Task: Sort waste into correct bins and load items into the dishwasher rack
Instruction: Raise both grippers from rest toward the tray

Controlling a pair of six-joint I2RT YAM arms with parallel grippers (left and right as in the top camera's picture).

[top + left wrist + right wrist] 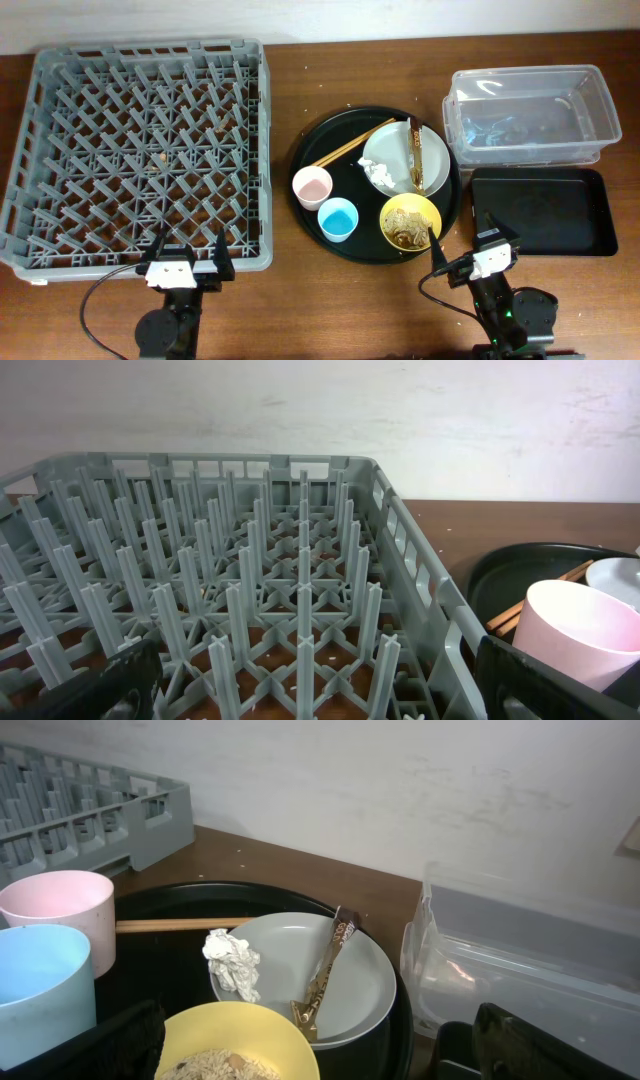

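The left gripper (188,250) and right gripper (465,242) hang over the brown wooden table (290,300), jaws spread wide, holding nothing. Crumpled white tissue (233,962) and a shiny gold-brown wrapper (326,968) lie on the pale grey-white round plate (285,942). The yellow bowl (232,1013) apparently holds tan scraps (406,226).

Our left gripper (190,256) raised, fingers spread wide, holding nothing, our right gripper (472,246) turned a little, fingers wide apart too, empty
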